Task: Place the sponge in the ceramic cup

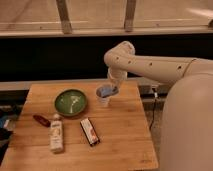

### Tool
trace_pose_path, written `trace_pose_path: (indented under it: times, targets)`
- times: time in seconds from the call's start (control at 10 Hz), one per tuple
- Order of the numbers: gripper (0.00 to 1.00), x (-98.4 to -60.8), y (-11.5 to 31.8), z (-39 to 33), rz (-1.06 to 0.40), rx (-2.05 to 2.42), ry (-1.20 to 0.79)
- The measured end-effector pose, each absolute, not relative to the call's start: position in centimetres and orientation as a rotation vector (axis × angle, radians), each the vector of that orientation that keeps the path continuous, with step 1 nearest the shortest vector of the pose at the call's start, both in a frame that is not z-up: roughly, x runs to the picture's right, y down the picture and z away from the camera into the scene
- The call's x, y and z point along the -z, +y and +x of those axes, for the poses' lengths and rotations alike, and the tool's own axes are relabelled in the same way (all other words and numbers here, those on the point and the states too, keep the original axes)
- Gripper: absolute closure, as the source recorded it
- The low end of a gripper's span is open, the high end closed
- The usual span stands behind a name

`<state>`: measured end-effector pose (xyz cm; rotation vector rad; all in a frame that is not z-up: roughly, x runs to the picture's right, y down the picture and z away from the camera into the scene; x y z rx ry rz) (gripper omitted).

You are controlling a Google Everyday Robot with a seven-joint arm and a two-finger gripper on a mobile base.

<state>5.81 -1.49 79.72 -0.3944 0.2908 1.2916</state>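
Observation:
The ceramic cup (103,102) is small and pale, and it stands on the wooden table (125,142) just right of the green bowl. The light-blue sponge (104,93) sits at the cup's mouth and covers its rim. My gripper (111,89) reaches down from the white arm directly over the cup and is shut on the sponge. The cup's inside is hidden by the sponge.
A wide green bowl (71,101) stands left of the cup. Nearer the front lie a small red object (41,120), a white bottle (56,134) and a mostly white bar with dark edges. My white body (190,125) fills the right side, past the table's edge.

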Motion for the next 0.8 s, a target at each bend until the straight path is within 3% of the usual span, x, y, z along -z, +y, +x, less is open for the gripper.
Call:
trace_pose_path:
  times: [0.3, 0.6, 0.8]
  targets:
    - [0.99, -79.73, -1.48, 5.82, -0.395, -1.292, 0.291]
    - [0.77, -79.72, -1.49, 5.82, -0.394, -1.292, 0.291]
    - [0.54, -79.72, -1.48, 5.82, -0.394, -1.292, 0.291]
